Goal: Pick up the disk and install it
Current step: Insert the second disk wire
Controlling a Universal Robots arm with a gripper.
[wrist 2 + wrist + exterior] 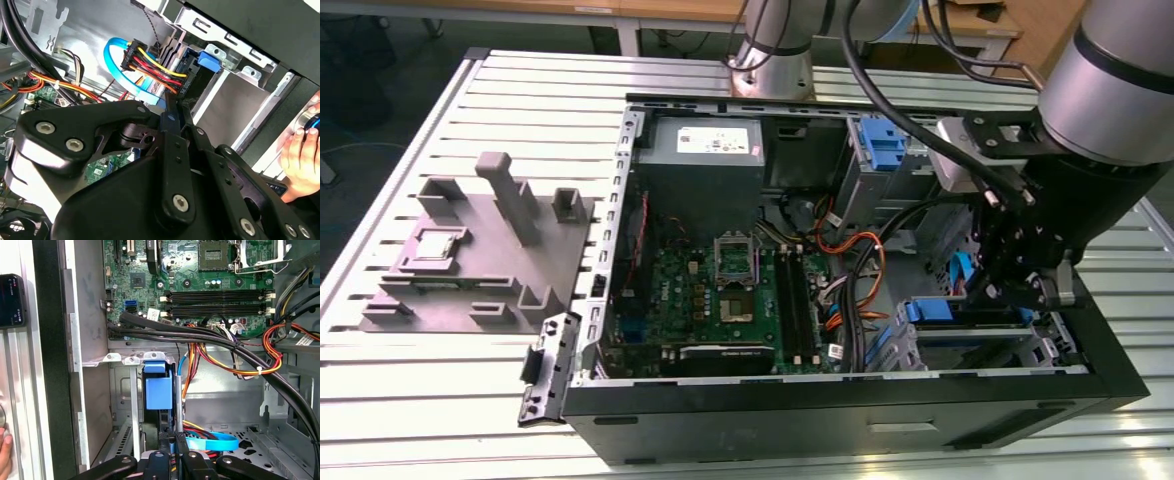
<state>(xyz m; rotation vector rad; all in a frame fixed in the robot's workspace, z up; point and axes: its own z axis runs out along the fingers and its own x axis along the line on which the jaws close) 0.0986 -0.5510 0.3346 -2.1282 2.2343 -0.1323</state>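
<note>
Jaws: closed narrow on the disk (165,390), which stands on edge between the two fingers (179,415), its blue carrier facing the first wrist camera. In the second wrist view the fingers run close together toward the blue tab (209,58) at the drive bay (240,75). In the exterior view the gripper (1014,285) hangs inside the open computer case (854,390), at the case corner nearest the exterior view's right, just above the silver bay (974,345). Cables: one blue flat cable (116,60), one red-yellow-black bundle (155,67). The motherboard (720,290) lies on the case floor; one grey power supply (707,145) at the far wall. The case rests on a slatted metal surface (440,370); one grey fixture block (480,250) lies toward its edge at the exterior view's left. A person's hand (300,160) rests beside the case.
</note>
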